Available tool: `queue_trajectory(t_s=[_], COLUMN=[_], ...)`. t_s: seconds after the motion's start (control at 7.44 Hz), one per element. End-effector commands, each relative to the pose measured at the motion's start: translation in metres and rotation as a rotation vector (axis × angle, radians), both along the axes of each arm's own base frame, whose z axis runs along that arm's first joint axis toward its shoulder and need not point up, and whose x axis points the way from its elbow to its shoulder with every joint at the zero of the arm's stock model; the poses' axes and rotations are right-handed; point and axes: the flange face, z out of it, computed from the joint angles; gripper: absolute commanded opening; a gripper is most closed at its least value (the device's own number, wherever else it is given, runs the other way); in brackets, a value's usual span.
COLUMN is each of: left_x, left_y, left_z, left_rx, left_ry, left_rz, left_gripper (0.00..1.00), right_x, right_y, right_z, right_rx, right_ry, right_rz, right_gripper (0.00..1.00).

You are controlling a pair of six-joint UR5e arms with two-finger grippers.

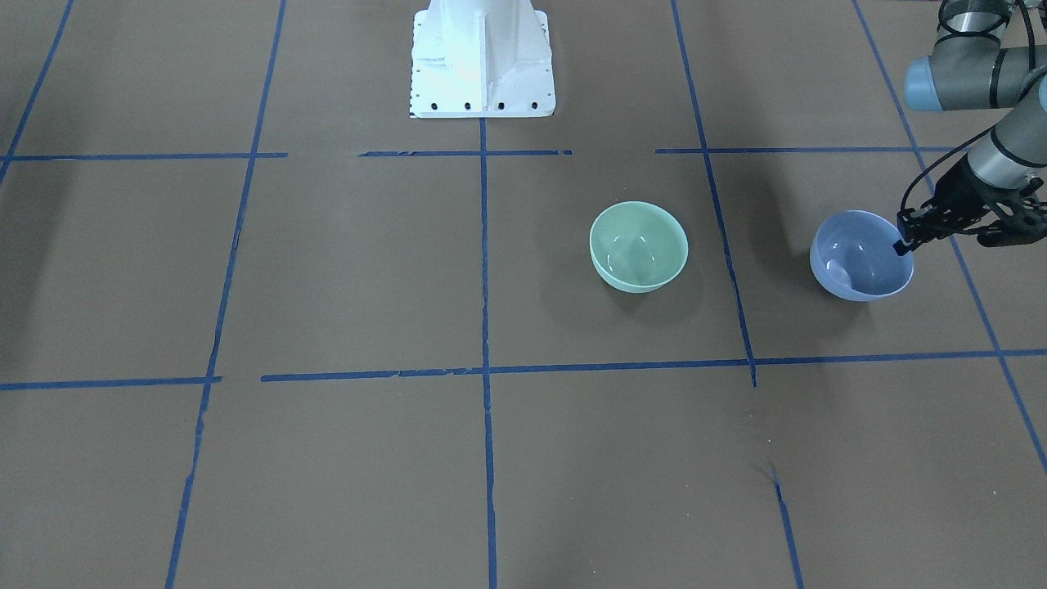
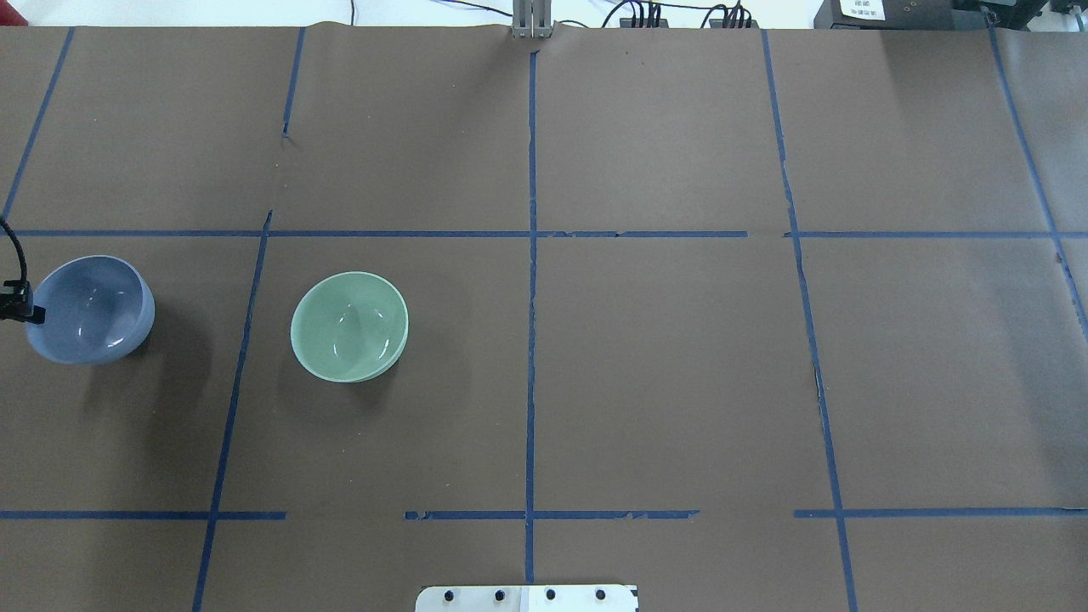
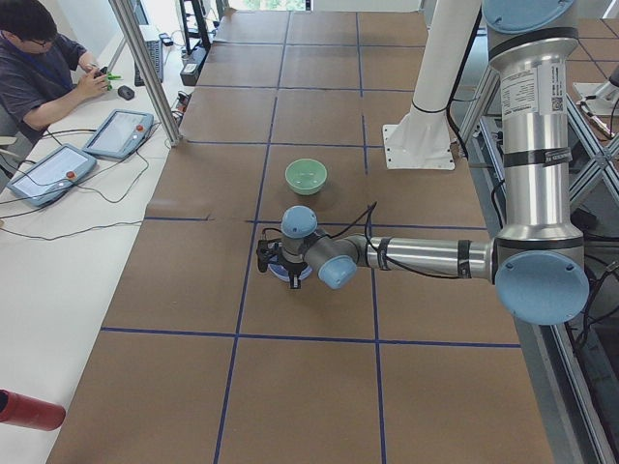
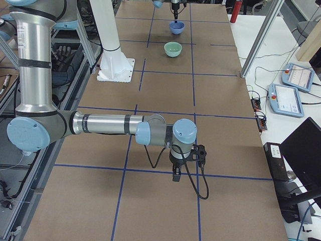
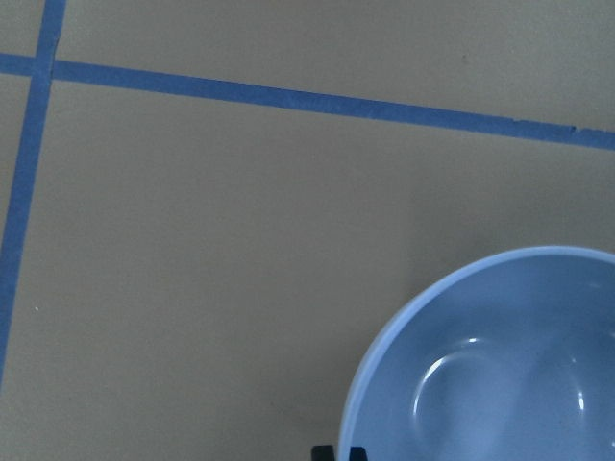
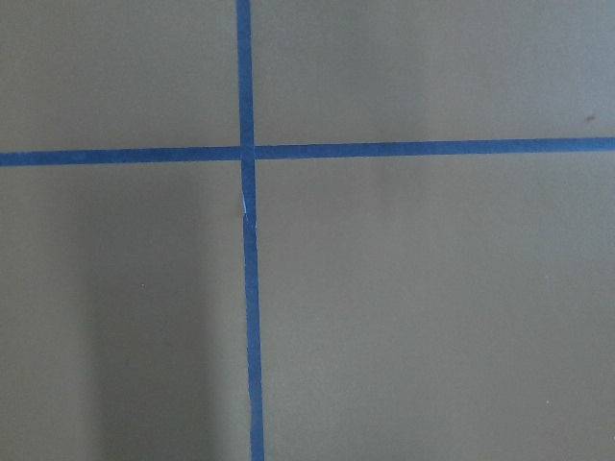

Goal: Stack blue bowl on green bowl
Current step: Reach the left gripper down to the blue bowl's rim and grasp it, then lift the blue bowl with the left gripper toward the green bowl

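1. The left jaws are closed to a narrow pinch on the blue bowl (image 1: 859, 258), one tip inside the rim and one outside, on the bowl's outer side, the side away from the green bowl. In the left wrist view only the two dark tips show at the rim.
2. The blue bowl is out at the robot's left end of the desk (image 1: 327, 270). It hangs roughly upright, with its mouth facing up. I cannot tell whether its base is quite clear of the surface.
3. Judged risk: a thin pinch on one point of a glossy rim gives little hold. The bowl could swing, slip in the grip or drop during the carry.
4. Judged risk: if the bowl arrives tipped or too low, its bottom edge could strike the green bowl's rim and shove it. If released crooked, it may rock instead of nesting.
5. The blue bowl holds nothing; only light glints show inside.
6. Across one blue tape line (image 2: 246, 340) stands the green bowl (image 1: 638, 245), upright on the desk, apart from the blue one and empty too.
7. Well away, over the desk's other end, are the right jaws, holding nothing visible; I cannot tell how wide they stand.
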Motion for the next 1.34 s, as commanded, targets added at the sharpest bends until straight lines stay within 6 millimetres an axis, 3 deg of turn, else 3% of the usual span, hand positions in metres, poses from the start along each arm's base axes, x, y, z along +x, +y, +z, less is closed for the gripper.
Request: queue_trajectory(t_s=[0.0,0.27,0.54,0.67,1.07,1.21], left_x=[-0.004,-0.012,-0.021,-0.004,0.099,0.132], left_y=[0.006,0.015,0.019,0.011,0.003,-0.007], left_z=[-0.072,-0.150,-0.208,-0.228,-0.259,-0.280], left_rx=[0.001,-0.005,-0.039,-0.075,-0.176,-0.195], left_ry=[0.051,0.048,0.091,0.110,0.099,0.084], left_rz=[0.027,0.012,-0.077,-0.133,-0.158,-0.161], left_gripper=[0.00,0.00,0.00,0.00,0.00,0.00], right_x=[0.001,0.000,0.000,0.000,0.000,0.000], right_y=[0.000,0.000,0.000,0.000,0.000,0.000], right_z=[0.000,0.000,0.000,0.000,0.000,0.000], right_rx=[0.000,0.000,0.000,0.000,0.000,-0.001], right_ry=[0.000,0.000,0.000,0.000,0.000,0.000], right_rz=[0.001,-0.001,-0.001,-0.001,-0.001,0.000], right_gripper=[1.00,1.00,1.00,1.00,1.00,1.00])
